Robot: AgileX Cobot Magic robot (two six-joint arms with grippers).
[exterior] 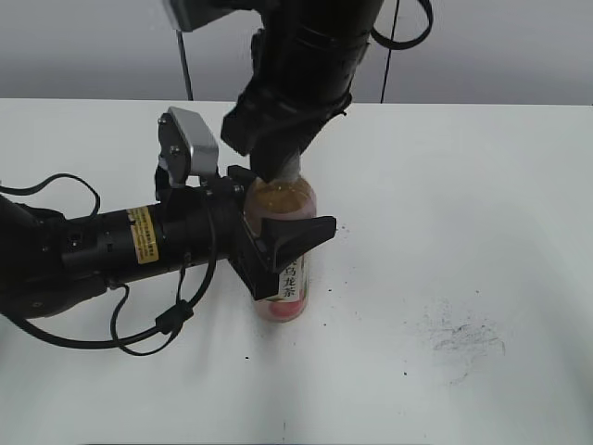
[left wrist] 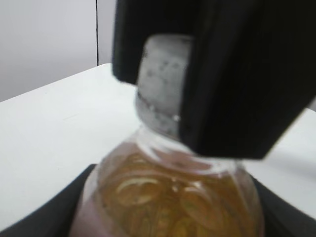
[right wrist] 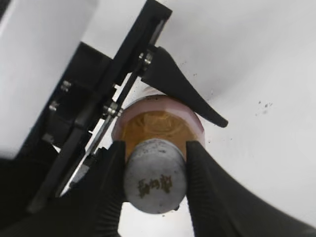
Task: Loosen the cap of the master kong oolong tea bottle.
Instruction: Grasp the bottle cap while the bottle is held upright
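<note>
A: White tabletop [exterior: 482,185], matte, with grey scuffs and dark specks toward its near right corner. That is the biggest thing you have in front of you.

B: And the arms?

A: Your left arm [exterior: 102,246] lies low across the left side, black, with a yellow sticker on its barrel and a cable [exterior: 148,324] looping under it. Your right arm [exterior: 296,65] drops in from the far edge, straight down.

B: Where is the bottle?

A: The bottle [exterior: 295,199] stands upright near the middle of the tabletop, a little toward the left, amber tea up to its shoulder, the white strip of its label facing you.

B: What is my left gripper doing?

A: Your left gripper [exterior: 278,236] is clamped around the bottle's body, one black finger [right wrist: 180,84] curving along its far side in the right wrist view. The other finger is hidden behind the bottle, but the left wrist view shows dark finger edges at both lower corners, against the bottle's sides.

B: And the right one?

A: Your right gripper [right wrist: 154,170] sits over the neck, its two fingers against the cap [right wrist: 154,183] on either side. The cap is grey-white, with a faint mark on top, and it sits on the neck. From the left wrist view the black finger covers most of the cap's right half.
</note>
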